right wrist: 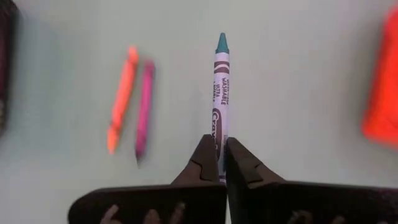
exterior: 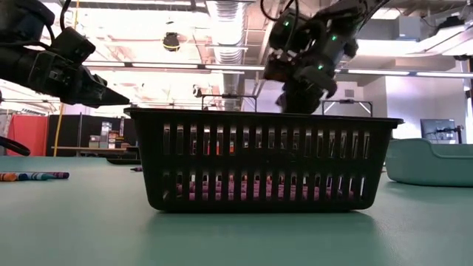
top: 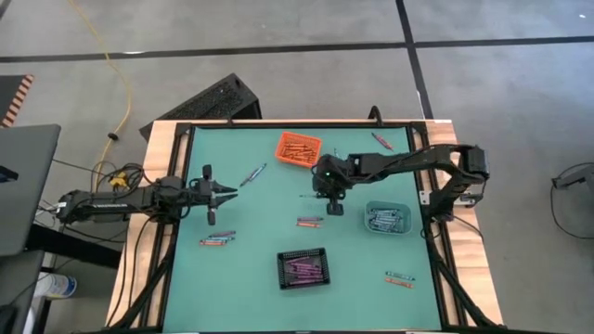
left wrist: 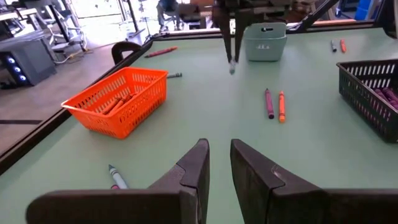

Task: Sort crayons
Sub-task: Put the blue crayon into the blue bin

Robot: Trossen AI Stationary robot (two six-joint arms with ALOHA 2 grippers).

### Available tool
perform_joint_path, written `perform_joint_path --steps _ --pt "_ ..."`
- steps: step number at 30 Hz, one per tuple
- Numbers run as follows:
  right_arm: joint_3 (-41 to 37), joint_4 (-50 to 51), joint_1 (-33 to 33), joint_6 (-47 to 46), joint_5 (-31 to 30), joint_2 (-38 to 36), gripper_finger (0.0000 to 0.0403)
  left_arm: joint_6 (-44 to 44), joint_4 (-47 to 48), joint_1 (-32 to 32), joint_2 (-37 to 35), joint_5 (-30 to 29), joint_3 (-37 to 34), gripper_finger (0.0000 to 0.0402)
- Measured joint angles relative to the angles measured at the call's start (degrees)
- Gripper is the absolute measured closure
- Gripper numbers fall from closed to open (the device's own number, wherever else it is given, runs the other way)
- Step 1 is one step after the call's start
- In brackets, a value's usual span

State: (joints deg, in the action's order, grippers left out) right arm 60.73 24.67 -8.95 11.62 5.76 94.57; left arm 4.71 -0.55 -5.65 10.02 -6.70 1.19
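My right gripper (top: 332, 208) hangs over the middle of the green table, between the orange bin (top: 298, 147) and the teal bin (top: 387, 218). It is shut on a crayon with a teal tip and a grey-white wrap (right wrist: 221, 93). An orange crayon (right wrist: 121, 99) and a purple crayon (right wrist: 144, 106) lie side by side on the table just beside it. My left gripper (top: 232, 190) waits near the table's left edge, level, with a small gap between its fingertips (left wrist: 217, 149) and nothing in it. More crayons lie flat on the table (top: 217, 239). My right gripper pinches the crayon's blunt rear end (right wrist: 219, 144) between its two fingers. The fingers slant down from the table's right side and lie along the crayon. The crayon sticks out beyond the fingertips with its teal tip (right wrist: 222, 43) leading, and hangs clear of the table (left wrist: 232, 65).
The black bin (top: 303, 269) with purple crayons stands near the front middle. Loose crayons lie at the far right (top: 381, 141), the front right (top: 399, 278) and left of the orange bin (top: 252, 174). A raised frame (top: 182, 186) borders the table.
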Motion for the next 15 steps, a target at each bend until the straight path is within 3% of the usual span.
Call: perform_joint_path --steps 4,11,15 --pt "-0.18 10.16 2.62 0.65 -6.0 -4.57 0.0398 0.02 0.02 0.0 0.0 0.0 0.0 0.0348" --pt "-0.05 23.18 8.21 -5.23 -6.22 -19.72 0.0398 0.01 0.02 0.0 0.0 0.0 0.02 0.0348" --pt "-1.1 30.77 12.84 -12.97 -10.0 -28.98 0.0399 0.02 0.02 0.0 -0.01 0.01 0.02 0.0347"
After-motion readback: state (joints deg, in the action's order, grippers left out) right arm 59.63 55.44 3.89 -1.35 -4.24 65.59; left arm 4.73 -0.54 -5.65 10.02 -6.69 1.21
